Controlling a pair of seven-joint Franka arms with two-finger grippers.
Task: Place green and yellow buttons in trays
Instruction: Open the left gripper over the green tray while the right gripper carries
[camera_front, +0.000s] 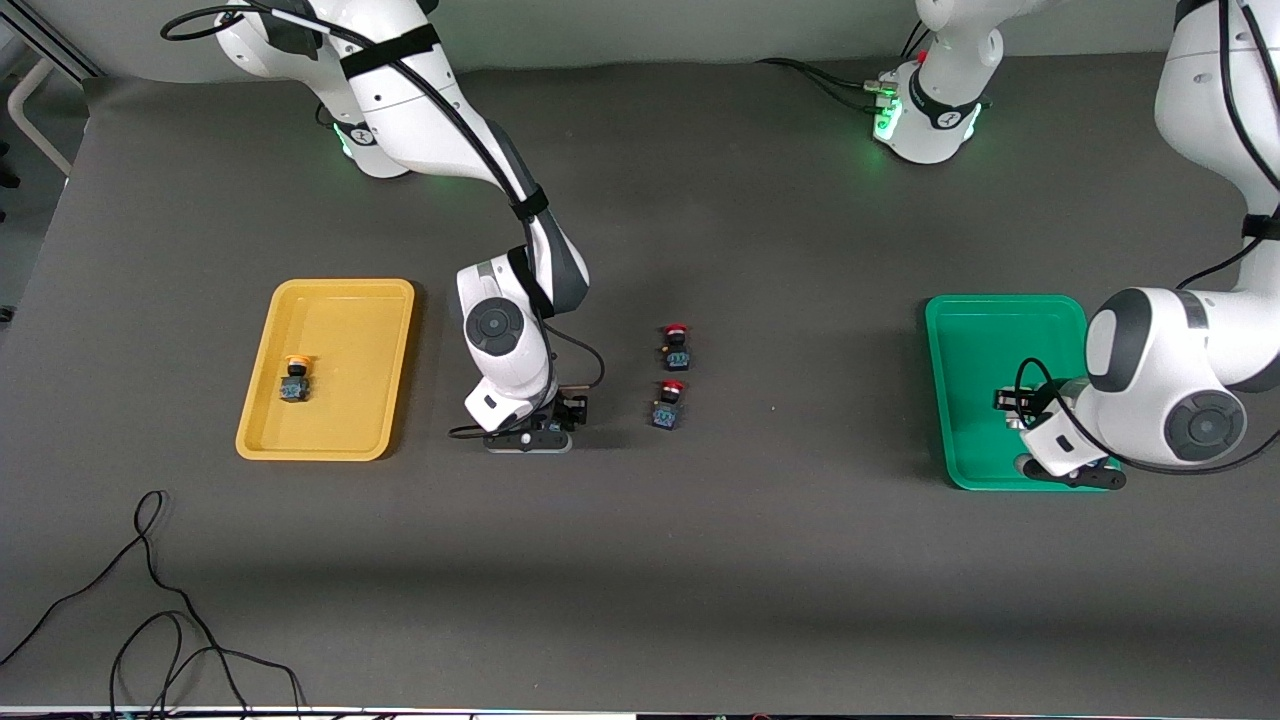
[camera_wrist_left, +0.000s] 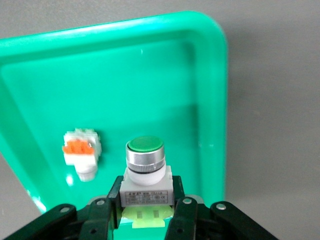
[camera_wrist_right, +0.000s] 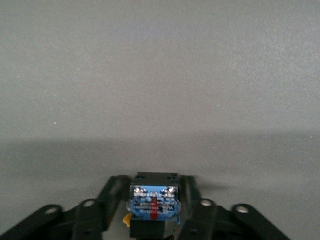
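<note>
My left gripper (camera_front: 1012, 408) is over the green tray (camera_front: 985, 325), shut on a white-bodied button with a green face (camera_wrist_left: 145, 147). The gripper (camera_wrist_left: 146, 192) grips that button by its body. A white button with an orange face (camera_wrist_left: 81, 152) lies in the green tray (camera_wrist_left: 125, 65) beside it. My right gripper (camera_front: 568, 410) is low over the mat between the yellow tray (camera_front: 345, 310) and the red-capped buttons. It (camera_wrist_right: 152, 200) is closing on a black-bodied button (camera_wrist_right: 152, 197) with a blue label; a bit of yellow shows under it. Another yellow-capped black button (camera_front: 295, 380) lies in the yellow tray.
Two black-bodied buttons with red caps (camera_front: 677, 345) (camera_front: 668, 403) stand on the dark mat in the middle, close to my right gripper. Loose black cables (camera_front: 150, 600) lie on the mat near the front camera at the right arm's end.
</note>
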